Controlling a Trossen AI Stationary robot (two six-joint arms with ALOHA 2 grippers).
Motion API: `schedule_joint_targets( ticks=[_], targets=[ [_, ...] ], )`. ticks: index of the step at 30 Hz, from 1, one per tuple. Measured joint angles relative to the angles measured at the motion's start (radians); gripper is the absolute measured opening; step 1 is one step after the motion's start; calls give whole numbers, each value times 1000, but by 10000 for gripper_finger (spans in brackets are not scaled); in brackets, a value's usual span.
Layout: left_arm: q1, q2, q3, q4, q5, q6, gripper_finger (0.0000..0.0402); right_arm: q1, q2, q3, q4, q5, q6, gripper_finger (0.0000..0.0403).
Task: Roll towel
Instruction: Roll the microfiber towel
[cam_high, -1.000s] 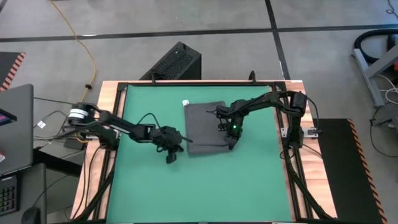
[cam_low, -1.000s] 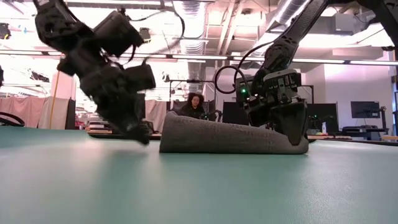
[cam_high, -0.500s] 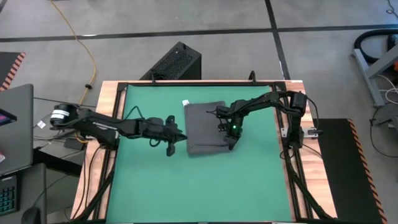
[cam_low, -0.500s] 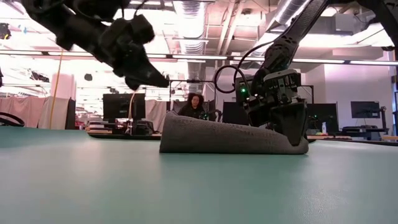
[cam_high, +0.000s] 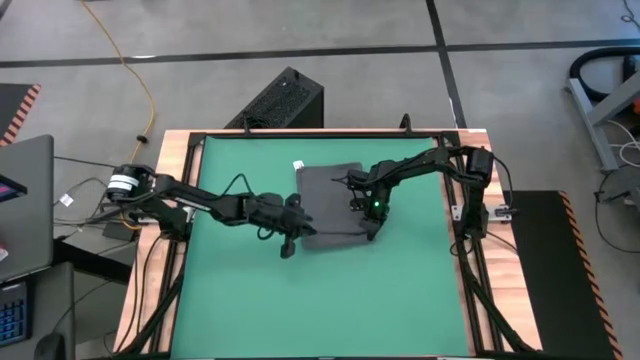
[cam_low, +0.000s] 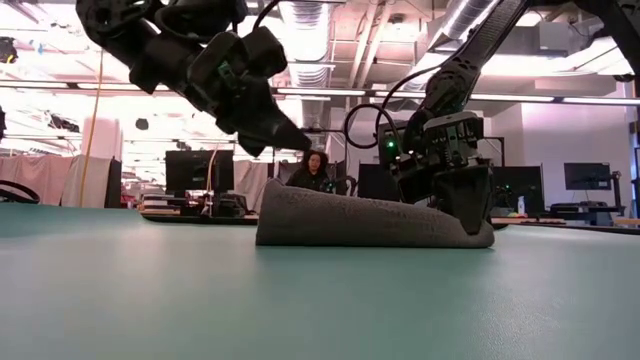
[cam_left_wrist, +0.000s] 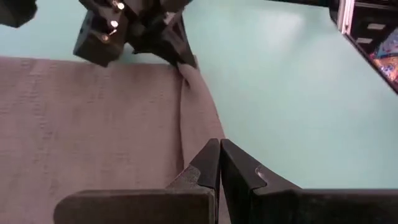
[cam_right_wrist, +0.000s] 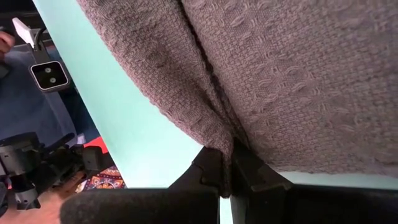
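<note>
Low view puts the green table (cam_low: 300, 300) nearest me, and beyond its bare front lies the towel (cam_low: 370, 220), a low dark-grey hump with a rolled or folded edge toward me. My right tool (cam_low: 470, 222) is down at one end of that edge, clenched on a pinch of cloth; the right wrist view shows the weave bunched between its fingers (cam_right_wrist: 214, 171). My left tool (cam_low: 290, 138) hangs above the other end, jaws pressed together and holding nothing, just over the near corner in the high view (cam_high: 296, 232).

From above, the towel (cam_high: 335, 205) sits mid-table, its white tag (cam_high: 298, 165) at the far corner. Beyond the table a person (cam_low: 313, 168) sits in the room.

I judge this cloth to be light, soft and floppy: it will sag between grips and creep on the mat. I would take it by the rolled edge at both ends, thick folds rather than a single layer.
</note>
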Motion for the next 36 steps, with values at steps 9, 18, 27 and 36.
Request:
schedule_joint_targets(
  ticks=[9, 18, 27, 36],
  targets=[
    [10, 1, 0, -95, 32, 95, 0, 0, 0, 0, 16, -1, 0, 21],
    [7, 78, 0, -74, 43, 103, 0, 0, 0, 1, 21, -8, 19, 21],
    [11, 98, 0, -113, 8, 117, 0, 0, 0, 1, 22, -15, 19, 21],
    [12, 98, -2, -123, 7, 129, 0, 0, 0, 1, 21, -20, 18, 21]
  ],
)
